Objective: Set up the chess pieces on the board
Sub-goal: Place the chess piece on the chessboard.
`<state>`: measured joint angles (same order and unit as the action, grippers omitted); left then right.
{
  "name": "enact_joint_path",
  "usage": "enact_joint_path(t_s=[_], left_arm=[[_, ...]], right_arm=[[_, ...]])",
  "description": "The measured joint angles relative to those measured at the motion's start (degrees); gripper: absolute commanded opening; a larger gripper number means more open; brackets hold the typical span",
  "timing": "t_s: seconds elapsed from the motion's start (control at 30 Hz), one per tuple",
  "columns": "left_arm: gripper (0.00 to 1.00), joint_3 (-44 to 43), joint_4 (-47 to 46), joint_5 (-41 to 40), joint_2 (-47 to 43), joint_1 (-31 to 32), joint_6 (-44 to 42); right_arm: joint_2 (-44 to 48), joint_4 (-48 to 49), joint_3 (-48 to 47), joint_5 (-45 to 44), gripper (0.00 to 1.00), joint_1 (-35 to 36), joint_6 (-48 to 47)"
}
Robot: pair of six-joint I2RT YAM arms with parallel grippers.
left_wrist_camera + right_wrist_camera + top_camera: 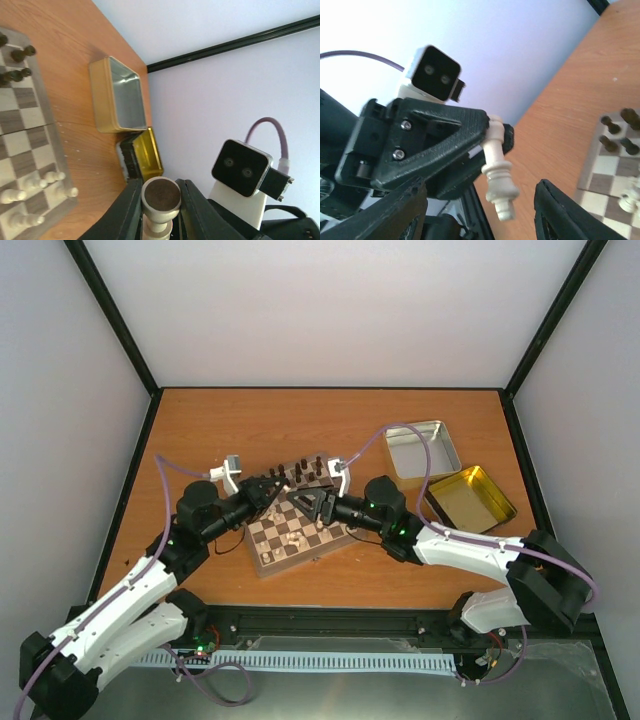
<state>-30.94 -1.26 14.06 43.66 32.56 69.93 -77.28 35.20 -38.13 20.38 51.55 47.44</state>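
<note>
At the bottom middle of the left wrist view, clamped in the left gripper: a cream chess piece, dark felt base facing the lens. Over in the right wrist view, pokes down and slightly right, long axis steep, seemingly into the gap of the wide-open right gripper. Reads like a handoff, though nearer the left arm. Slim, turned, collared. Hangs over the upper part of the board, mid-frame from above.

Cream chess pieces, brown/cream chk'd board.
</note>
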Motion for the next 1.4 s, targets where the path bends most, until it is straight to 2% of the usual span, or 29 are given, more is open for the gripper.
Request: enact_joint_path(t_s=[0.17, 0.37, 0.53, 0.67, 0.73, 0.83, 0.93, 1.03, 1.13, 1.17, 1.23, 1.4], left_arm=[[0.11, 0.11, -3.15, 1.7, -1.31, 0.0, 5.05], [0.12, 0.24, -5.31, 1.88, -1.95, 0.0, 8.31], [0.16, 0.96, -6.73, 1.88, -1.92, 0.0, 10.08], [0.23, 1.36, -7.39, 1.86, -1.75, 0.0, 10.58], [0.29, 1.81, -7.37, 1.68, -1.73, 0.0, 10.58], [0.53, 2.47, -6.69, 0.7, -1.73, 0.0, 9.7], [0.66, 2.43, -2.84, -2.01, -2.27, 0.0, 6.56], [0.77, 1.66, 5.05, -7.15, -3.87, 0.0, 0.85], [0.83, -1.22, 15.41, -14.12, -6.14, 0.0, -6.43], [0.85, -2.16, 17.53, -15.61, -6.75, 0.0, -8.44], [0.88, -5.44, 23.58, -19.12, -8.15, 0.0, -13.99], [0.95, -11.93, 33.55, -25.49, -11.78, 0.0, -25.24]], right_arm=[[-0.04, 6.08, 0.0, 0.31, 0.38, 0.35, 4.76], [-0.33, 8.92, 0.02, 0.39, 0.35, 0.42, 7.5], [-0.33, 9.49, 0.55, -0.02, 0.19, 0.42, 8.63], [-0.33, 8.44, 0.59, -0.9, 0.13, 0.42, 9.4], [-0.33, 7.15, 0.46, -1.42, 0.12, 0.5, 9.55], [0.15, 3.72, 0.22, -2.43, 0.12, 0.61, 9.14], [1.84, -5.4, -1.92, -3.8, 0.12, 0.55, 6.88], [3.56, -16.65, -6.6, -5.46, 0.13, 0.26, 2.84], [3.74, -33.83, -15.45, -6.95, 0.14, -0.81, -3.17], [3.69, -35.19, -16.13, -7.21, 0.14, -1.22, -3.76], [2.49, -46.12, -21.59, -7.87, 0.14, -2.1, -8.02], [-3.15, -68.78, -31.58, -8.17, 0.12, -2.51, -17.59]])
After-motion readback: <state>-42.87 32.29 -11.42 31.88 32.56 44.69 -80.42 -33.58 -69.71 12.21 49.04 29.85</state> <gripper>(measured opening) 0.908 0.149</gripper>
